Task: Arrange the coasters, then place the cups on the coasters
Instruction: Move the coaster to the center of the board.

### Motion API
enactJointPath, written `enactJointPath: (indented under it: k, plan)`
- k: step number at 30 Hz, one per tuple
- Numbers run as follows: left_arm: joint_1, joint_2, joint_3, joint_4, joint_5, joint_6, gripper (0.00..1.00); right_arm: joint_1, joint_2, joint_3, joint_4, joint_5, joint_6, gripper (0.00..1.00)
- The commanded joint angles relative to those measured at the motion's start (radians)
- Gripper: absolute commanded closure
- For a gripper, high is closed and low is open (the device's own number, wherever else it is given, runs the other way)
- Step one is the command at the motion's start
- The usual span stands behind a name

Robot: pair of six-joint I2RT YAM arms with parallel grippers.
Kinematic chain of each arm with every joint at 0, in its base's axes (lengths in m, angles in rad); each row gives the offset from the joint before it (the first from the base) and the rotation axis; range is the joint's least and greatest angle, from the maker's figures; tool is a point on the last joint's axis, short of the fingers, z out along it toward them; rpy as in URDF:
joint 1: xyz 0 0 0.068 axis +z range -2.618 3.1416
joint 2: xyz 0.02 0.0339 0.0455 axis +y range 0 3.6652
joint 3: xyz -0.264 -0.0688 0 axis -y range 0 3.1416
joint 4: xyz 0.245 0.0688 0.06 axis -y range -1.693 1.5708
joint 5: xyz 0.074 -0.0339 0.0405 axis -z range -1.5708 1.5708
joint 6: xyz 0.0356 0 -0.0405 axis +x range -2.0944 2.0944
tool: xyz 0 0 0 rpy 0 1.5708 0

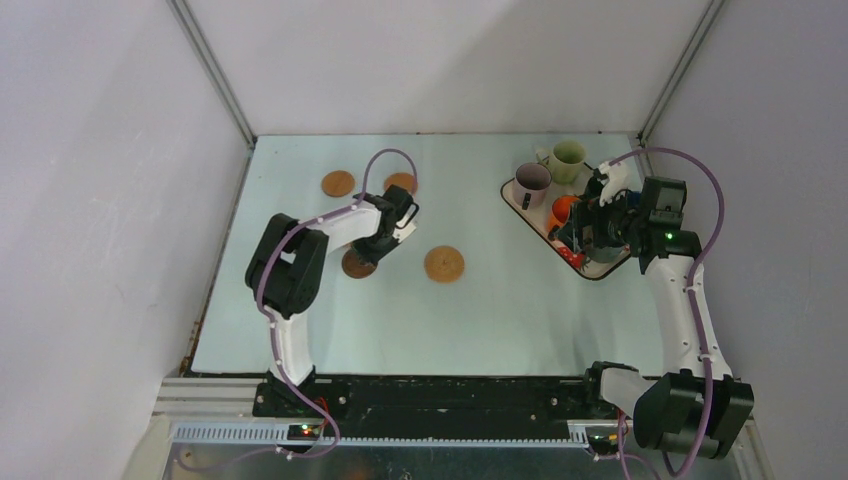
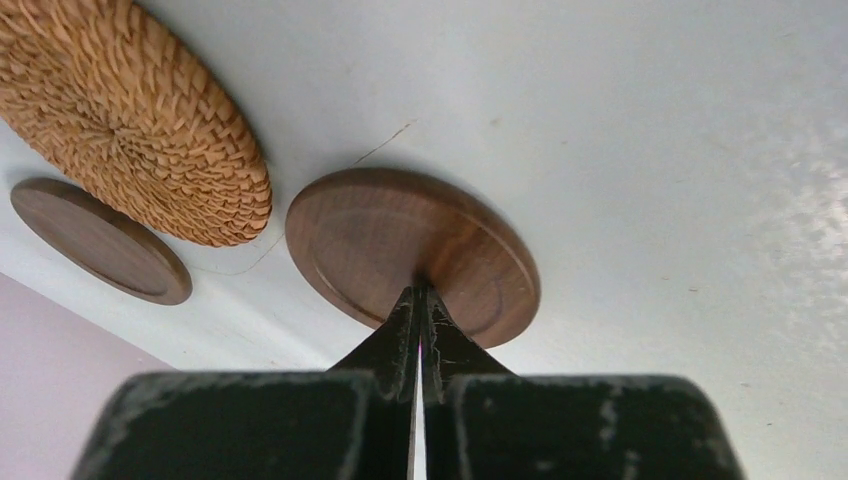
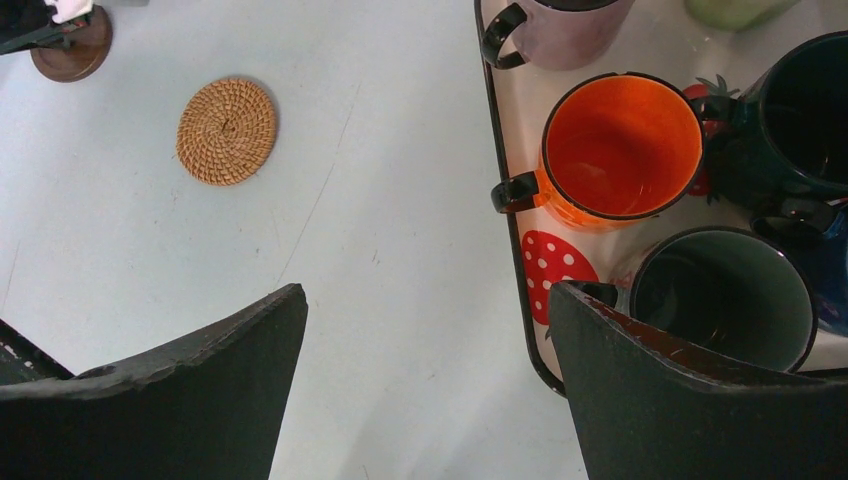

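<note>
My left gripper (image 2: 420, 288) is shut, its tips pressed together on top of a dark brown coaster (image 2: 400, 240) that lies flat on the table. A woven tan coaster (image 2: 130, 115) and a second dark coaster (image 2: 98, 238) lie beside it. From above, three tan coasters (image 1: 338, 183) (image 1: 400, 182) (image 1: 443, 264) show, and the dark one (image 1: 355, 266) peeks from under the left gripper (image 1: 378, 248). My right gripper (image 3: 428, 300) hangs open over the tray's left rim, nothing between its fingers. The orange cup (image 3: 620, 145), mauve cup (image 3: 560, 30), two dark green cups (image 3: 725, 295) (image 3: 800, 110), a navy cup (image 3: 832, 295) and a pale green cup (image 1: 567, 158) stand in the tray.
The white strawberry-print tray (image 1: 516, 205) sits at the table's back right, under my right gripper (image 1: 585, 235). White walls close in the left, back and right sides. The left arm stretches across the table's left half.
</note>
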Motion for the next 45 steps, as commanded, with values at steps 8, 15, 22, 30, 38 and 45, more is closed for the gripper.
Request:
enactJointPath:
  k: [8, 15, 22, 30, 38, 45]
  plan:
    - [-0.089, 0.071, 0.028, -0.009, 0.082, -0.012, 1.00, -0.003, -0.005, -0.002, 0.011, -0.013, 0.004, 0.05]
    - [-0.158, 0.042, 0.017, -0.020, 0.124, -0.024, 1.00, 0.001, -0.005, -0.002, 0.012, -0.010, 0.003, 0.06]
    - [-0.204, 0.039, 0.018, -0.024, 0.149, -0.033, 1.00, -0.001, -0.009, -0.002, 0.010, -0.009, 0.003, 0.06]
    - [-0.224, 0.022, 0.009, -0.030, 0.178, -0.029, 1.00, -0.003, -0.013, -0.002, 0.011, -0.010, 0.000, 0.06]
    - [-0.240, 0.012, 0.008, -0.026, 0.186, -0.029, 1.00, -0.003, -0.012, -0.002, 0.009, -0.008, 0.000, 0.06]
    - [-0.236, -0.018, 0.001, 0.010, 0.122, -0.033, 1.00, -0.003, -0.010, -0.002, 0.010, -0.006, -0.001, 0.06]
